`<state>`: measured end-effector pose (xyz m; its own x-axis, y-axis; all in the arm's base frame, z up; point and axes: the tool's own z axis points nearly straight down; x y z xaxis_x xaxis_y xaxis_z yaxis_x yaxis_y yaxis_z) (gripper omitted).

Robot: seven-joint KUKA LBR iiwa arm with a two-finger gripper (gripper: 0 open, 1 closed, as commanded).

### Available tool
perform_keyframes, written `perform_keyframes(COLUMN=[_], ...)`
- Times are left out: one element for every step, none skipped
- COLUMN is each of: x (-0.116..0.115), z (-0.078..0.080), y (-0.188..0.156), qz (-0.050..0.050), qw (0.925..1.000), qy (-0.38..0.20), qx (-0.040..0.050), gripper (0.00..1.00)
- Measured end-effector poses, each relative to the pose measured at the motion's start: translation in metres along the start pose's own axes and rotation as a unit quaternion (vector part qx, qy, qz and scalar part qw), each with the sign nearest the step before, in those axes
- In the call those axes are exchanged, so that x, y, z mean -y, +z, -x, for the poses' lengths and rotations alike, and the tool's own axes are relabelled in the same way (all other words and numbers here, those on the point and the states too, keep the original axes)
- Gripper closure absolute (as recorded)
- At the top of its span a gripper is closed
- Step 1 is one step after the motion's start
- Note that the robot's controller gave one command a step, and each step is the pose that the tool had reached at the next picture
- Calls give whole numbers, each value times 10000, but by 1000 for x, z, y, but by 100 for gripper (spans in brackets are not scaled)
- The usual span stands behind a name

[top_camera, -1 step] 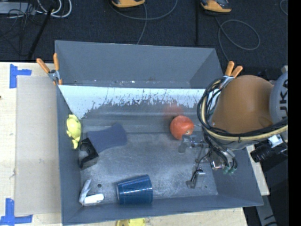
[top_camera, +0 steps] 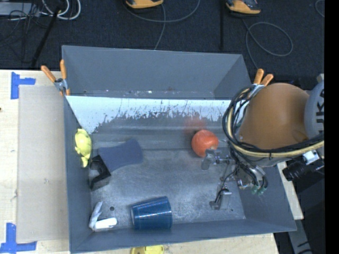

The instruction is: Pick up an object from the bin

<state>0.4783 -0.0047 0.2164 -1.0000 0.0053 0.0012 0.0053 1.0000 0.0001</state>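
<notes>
My gripper point(top_camera: 214, 179) is low over the right part of the bin floor, open, with its two fingers spread wide apart and nothing between them. An orange-red ball point(top_camera: 203, 142) rests at the foot of the back wall, just behind the far fingertip point(top_camera: 207, 160) and very close to it; I cannot tell if they touch. The near fingertip point(top_camera: 218, 200) points at bare floor.
A blue cup point(top_camera: 152, 213) lies on its side at the front. A white piece point(top_camera: 102, 219) sits in the front left corner. At the left are a black object point(top_camera: 99, 174), a dark grey-blue pad point(top_camera: 121, 153) and a yellow toy point(top_camera: 82, 146).
</notes>
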Motion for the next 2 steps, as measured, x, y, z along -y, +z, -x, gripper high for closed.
perform_keyframes(x=[0,-1], z=[6,35], y=[-41,-41], qz=[1,3], qw=[10000,9993], qy=[-35,356], qx=[-29,103], gripper=[0,0])
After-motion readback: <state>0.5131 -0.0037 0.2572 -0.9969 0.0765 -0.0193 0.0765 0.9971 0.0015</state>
